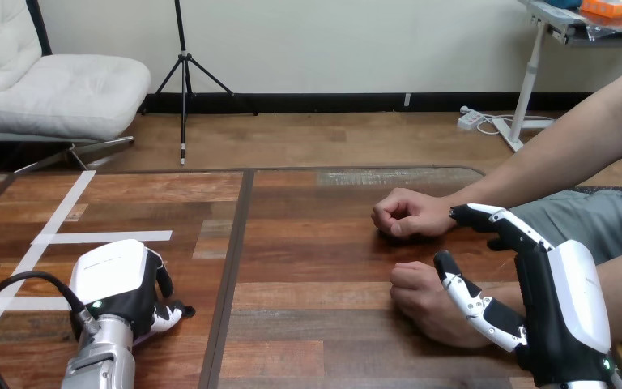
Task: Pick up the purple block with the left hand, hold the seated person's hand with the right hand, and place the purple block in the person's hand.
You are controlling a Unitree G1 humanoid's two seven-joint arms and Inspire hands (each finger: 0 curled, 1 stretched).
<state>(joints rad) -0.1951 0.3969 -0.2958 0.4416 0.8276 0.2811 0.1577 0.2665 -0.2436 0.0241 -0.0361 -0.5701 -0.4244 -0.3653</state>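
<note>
Block: purple by the task, and possibly lying hidden beneath the left hand; where it is sitting cannot be told. That hand is resting palm down on the surface at the near left, its smooth white shell facing up and its black underside pressing toward the wood. Whether it is closed on anything cannot be told. Its ribbed silver forearm is coming in from the bottom edge.

The surface is showing dark, grainy wooden planks in mixed brown tones, and strips of flat white tape are crossing it just beyond the left hand.

At the right, the person is resting two loosely balled fists on the wood. The far fist is lying knuckles down toward the middle of the surface. The near fist is sitting closer to the robot.

The right hand is hovering on edge beside the near fist, its rounded white shell facing right. It is open: its jointed fingers are stretching toward the wrist behind the far fist, and its thumb is reaching out straight, held above the near fist without curling round it.
</note>
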